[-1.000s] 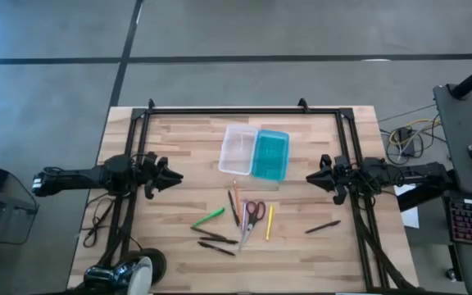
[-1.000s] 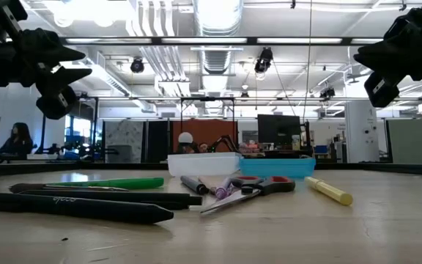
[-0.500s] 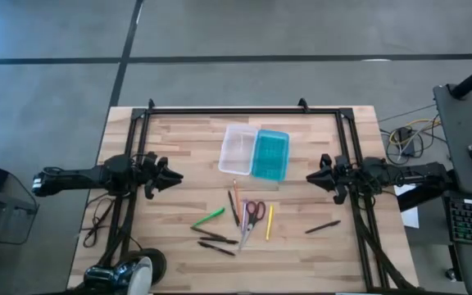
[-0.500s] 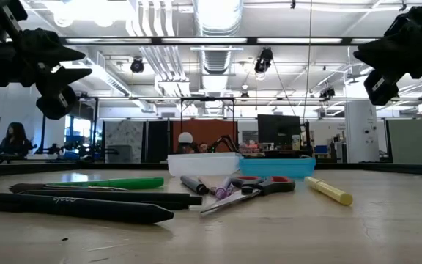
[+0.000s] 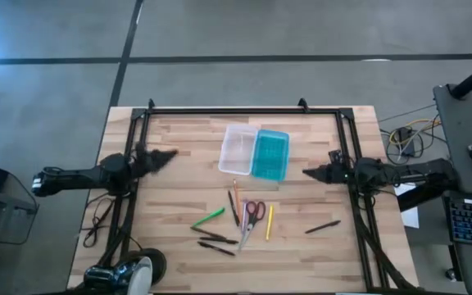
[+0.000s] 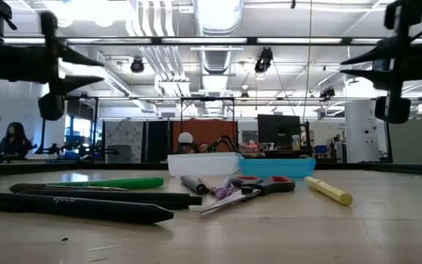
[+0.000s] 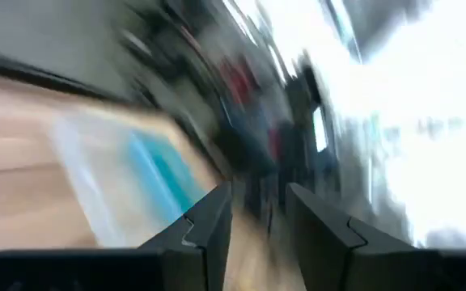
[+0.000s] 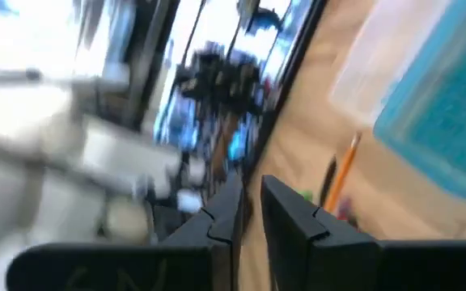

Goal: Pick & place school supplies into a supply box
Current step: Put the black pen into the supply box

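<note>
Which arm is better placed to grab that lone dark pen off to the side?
Likely the right. The lone dark pen lies on the right side of the table, nearer the right claw; the left claw hangs across the table, beyond the other supplies. Neither claw holds anything.

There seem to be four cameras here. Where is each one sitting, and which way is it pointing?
High view: above the table, looking straight down; both arms show, the left gripper and the right gripper above the table's sides.
Low view: at tabletop height, looking level across the scissors into the room; both arms hang at the upper corners.
Left wrist view: on the left arm, facing the supply box; its own fingers show.
Right wrist view: on the right arm, its fingers showing.
All four see the supply box.
</note>
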Available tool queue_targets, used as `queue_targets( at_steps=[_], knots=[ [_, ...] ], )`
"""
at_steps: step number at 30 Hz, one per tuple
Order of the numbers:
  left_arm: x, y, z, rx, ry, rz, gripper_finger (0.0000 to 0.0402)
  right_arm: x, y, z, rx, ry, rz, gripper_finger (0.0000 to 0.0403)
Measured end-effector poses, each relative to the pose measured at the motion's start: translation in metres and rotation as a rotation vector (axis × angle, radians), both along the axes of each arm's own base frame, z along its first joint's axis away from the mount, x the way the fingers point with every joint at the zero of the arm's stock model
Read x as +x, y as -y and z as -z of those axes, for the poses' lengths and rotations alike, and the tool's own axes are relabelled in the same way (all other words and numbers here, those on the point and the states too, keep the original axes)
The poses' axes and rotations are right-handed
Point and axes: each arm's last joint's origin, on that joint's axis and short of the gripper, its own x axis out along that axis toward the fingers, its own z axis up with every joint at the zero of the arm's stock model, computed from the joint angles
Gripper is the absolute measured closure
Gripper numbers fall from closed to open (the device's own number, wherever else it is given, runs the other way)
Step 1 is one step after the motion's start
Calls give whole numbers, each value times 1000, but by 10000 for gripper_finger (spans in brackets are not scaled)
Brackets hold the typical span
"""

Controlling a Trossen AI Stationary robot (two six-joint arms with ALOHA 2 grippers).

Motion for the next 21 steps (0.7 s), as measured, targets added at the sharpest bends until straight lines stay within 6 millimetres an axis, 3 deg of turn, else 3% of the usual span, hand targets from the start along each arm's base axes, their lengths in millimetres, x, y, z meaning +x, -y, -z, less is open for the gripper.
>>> queue_targets(
  at_steps=[3,6,11,13,15,17,21],
  knots=[
    [-5,-6,0,-185,137,-265,298,1,4,-8,0,81,154,362],
    [-9,-9,1,-270,235,-432,298,5,4,-14,-55,120,168,362],
    [-10,-10,2,-263,221,-482,298,13,3,-14,-66,110,149,362],
    [-9,-9,3,-260,205,-428,298,18,2,-6,34,48,68,362],
    [-5,-7,4,-220,130,-286,298,25,-3,-5,115,-77,-33,361],
    [-2,-3,6,-167,43,-104,298,35,-10,-20,104,-259,-112,356],
    [3,4,10,-134,-50,137,298,42,-20,-43,-51,-870,-263,335]
  ],
)
